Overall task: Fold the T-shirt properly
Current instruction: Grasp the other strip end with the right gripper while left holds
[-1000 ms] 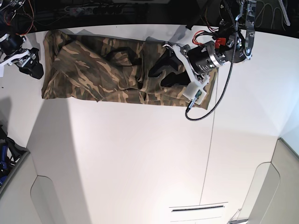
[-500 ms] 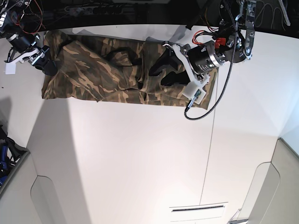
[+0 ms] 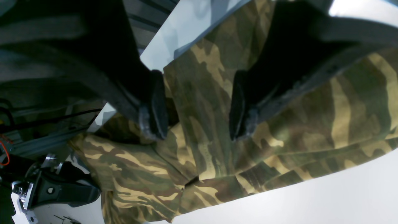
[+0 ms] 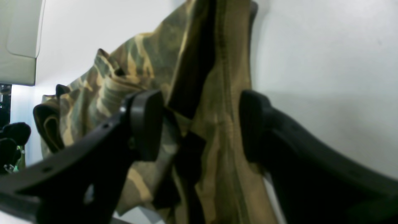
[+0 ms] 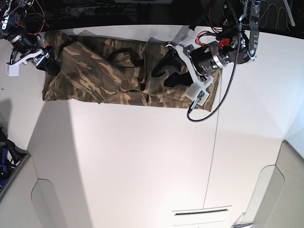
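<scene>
The camouflage T-shirt (image 5: 109,71) lies as a long crumpled band across the far side of the white table (image 5: 142,161). My left gripper (image 5: 166,73) is open over the shirt's right part. In the left wrist view its gripper (image 3: 197,109) straddles a raised fold of the shirt (image 3: 205,93), with cloth between the pads. My right gripper (image 5: 49,61) is open at the shirt's left edge. In the right wrist view its gripper (image 4: 199,124) has the shirt's hemmed edge (image 4: 224,102) between the open fingers. The collar is out of view.
A black cable (image 5: 223,95) loops from the left arm to its wrist camera, above the table beside the shirt's right end. Wires and dark equipment (image 5: 95,12) line the table's far edge. Beige panels (image 5: 285,185) stand at the near corners.
My right gripper has moved from beyond the shirt's left side down and to the right, onto the shirt's left edge. My left gripper has stayed in place over the shirt.
</scene>
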Robot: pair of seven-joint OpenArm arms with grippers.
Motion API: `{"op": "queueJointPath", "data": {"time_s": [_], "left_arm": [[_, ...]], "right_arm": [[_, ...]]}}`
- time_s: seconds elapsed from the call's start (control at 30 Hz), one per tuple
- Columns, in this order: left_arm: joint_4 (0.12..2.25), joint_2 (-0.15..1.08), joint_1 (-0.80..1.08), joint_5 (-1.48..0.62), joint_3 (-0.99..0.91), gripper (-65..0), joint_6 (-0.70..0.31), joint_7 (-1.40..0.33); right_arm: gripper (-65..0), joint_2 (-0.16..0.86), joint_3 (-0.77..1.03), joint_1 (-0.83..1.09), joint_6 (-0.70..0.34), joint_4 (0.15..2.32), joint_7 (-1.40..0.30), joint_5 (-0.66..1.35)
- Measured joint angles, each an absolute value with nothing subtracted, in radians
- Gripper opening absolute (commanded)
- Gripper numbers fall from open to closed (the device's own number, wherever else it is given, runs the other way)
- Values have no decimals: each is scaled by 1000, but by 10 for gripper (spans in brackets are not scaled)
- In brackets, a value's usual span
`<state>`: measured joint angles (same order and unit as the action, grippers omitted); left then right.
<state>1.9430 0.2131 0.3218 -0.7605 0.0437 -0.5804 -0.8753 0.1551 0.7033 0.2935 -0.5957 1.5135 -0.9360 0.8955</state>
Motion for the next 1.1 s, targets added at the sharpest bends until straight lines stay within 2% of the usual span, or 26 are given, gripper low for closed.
{"op": "queueJointPath", "data": {"time_s": [0.4, 0.63, 0.8, 1.1], "left_arm": [[1943, 213, 322, -699, 44, -303, -580, -875], [1943, 213, 322, -699, 44, -303, -580, -875], [1943, 213, 321, -699, 44, -303, -580, -875], [1943, 213, 322, -699, 44, -303, -580, -875]], "right_arm": [[-268, 157, 703, 294, -595, 1576, -940, 881], [-268, 213, 703, 294, -595, 1576, -936, 840], [-268, 217, 699, 294, -595, 1576, -937, 840], [-268, 219, 540, 291, -599, 1514, -902, 852]]}}
